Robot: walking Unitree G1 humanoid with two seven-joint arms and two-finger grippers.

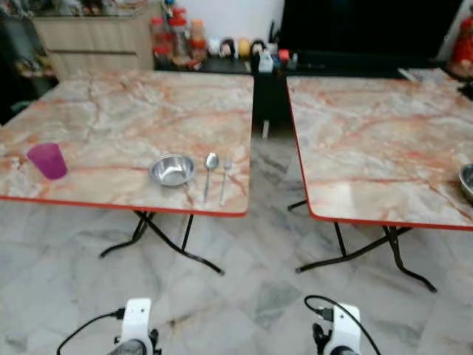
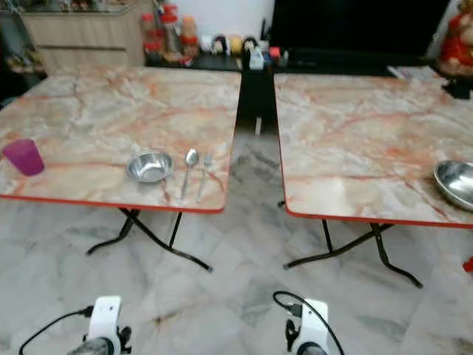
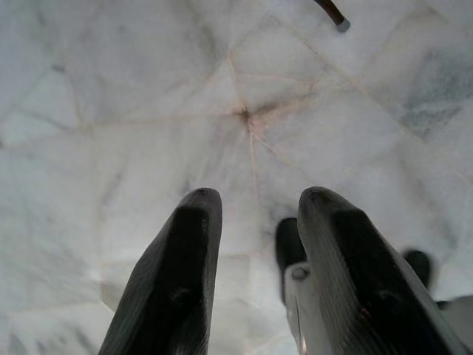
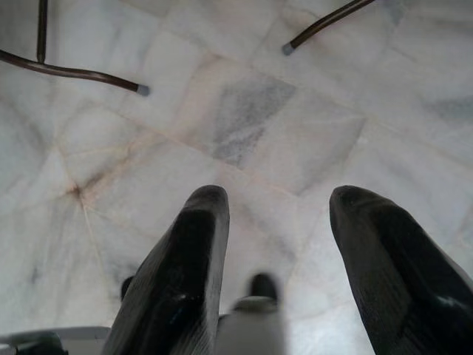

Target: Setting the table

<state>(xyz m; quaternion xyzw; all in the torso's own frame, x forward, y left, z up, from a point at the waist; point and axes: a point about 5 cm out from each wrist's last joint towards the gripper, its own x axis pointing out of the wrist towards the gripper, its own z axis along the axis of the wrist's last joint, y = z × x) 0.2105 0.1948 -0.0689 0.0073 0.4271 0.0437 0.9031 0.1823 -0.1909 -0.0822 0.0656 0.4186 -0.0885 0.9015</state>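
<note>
On the left marble-patterned, red-edged surface: a translucent purple plastic cup near the left edge, well apart from a small round steel bowl; just beside the bowl, a steel spoon and a steel fork side by side. On the right matching surface: a second steel bowl at its right edge. Low over the grey-veined marble floor: left gripper and right gripper, jaws of both spread, empty.

No text, label, brand, number or sign can be read on anything here.
</note>
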